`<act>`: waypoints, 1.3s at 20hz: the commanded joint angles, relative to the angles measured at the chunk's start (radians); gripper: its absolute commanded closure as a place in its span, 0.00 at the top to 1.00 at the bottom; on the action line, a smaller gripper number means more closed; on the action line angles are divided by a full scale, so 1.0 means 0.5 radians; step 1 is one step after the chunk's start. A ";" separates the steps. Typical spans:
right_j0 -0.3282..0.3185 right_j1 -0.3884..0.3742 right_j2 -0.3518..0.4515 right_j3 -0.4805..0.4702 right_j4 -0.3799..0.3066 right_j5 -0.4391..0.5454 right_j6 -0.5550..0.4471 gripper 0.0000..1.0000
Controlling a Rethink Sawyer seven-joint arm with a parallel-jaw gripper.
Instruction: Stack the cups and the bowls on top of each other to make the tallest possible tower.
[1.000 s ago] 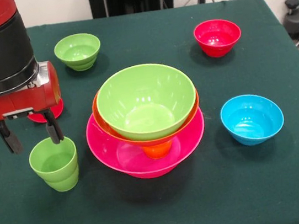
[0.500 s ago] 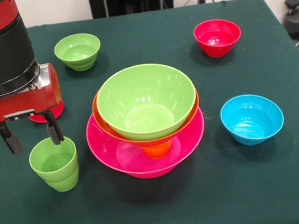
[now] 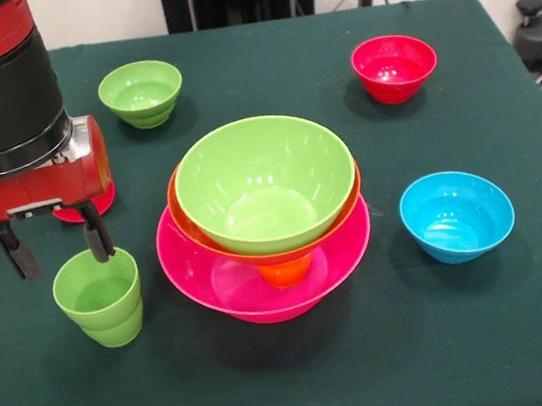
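The gripper (image 3: 56, 249) has barely risen, fingers spread, empty. At its five o'clock stands the green cup (image 3: 98, 296). I judge grasping comes next: descend, straddle the rim.

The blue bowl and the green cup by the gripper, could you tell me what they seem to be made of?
Blue bowl: probably glossy moulded plastic, with bright highlights inside and a uniform colour. Green cup: likely the same glossy plastic, with a smooth sheen and a stepped moulded body.
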State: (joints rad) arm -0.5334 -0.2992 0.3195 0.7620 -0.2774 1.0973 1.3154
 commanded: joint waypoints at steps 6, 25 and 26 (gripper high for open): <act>0.074 0.105 0.045 0.072 -0.203 -0.052 -0.331 1.00; 0.090 0.176 0.069 -0.063 -0.216 -0.004 -0.331 1.00; 0.094 0.188 0.072 -0.078 -0.218 -0.006 -0.331 1.00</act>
State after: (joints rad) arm -0.5231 -0.2711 0.3195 0.7418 -0.3087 1.0973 1.3154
